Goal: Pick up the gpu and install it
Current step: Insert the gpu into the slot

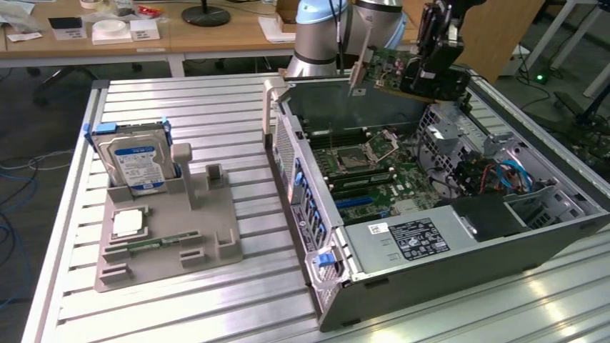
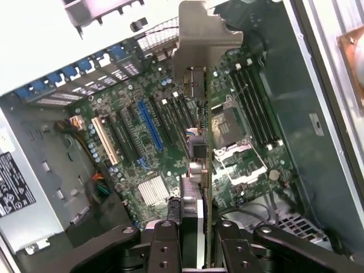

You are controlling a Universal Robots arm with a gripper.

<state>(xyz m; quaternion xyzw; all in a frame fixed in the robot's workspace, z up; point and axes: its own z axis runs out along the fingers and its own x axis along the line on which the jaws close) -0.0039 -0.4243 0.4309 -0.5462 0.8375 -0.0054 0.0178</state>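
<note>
The gpu (image 1: 391,68) hangs in the air above the open computer case (image 1: 419,179), green circuit face toward the exterior view's left, pale metal bracket (image 1: 358,71) at its left end. My gripper (image 1: 427,71) is shut on the card's right part. In the wrist view the gpu (image 2: 202,170) runs edge-on away from my gripper (image 2: 196,230), its bracket (image 2: 206,40) at the far end, above the motherboard (image 2: 170,142). Beneath and beside the card lie the blue expansion slot (image 2: 151,128) and several dark slots.
A grey fixture (image 1: 162,229) at the exterior view's left holds a silver hard drive (image 1: 136,163), a processor (image 1: 128,223) and a green memory stick (image 1: 157,243). The case's power supply (image 1: 415,239) and blue cables (image 1: 505,175) sit inside the case. A wooden desk (image 1: 191,36) stands behind.
</note>
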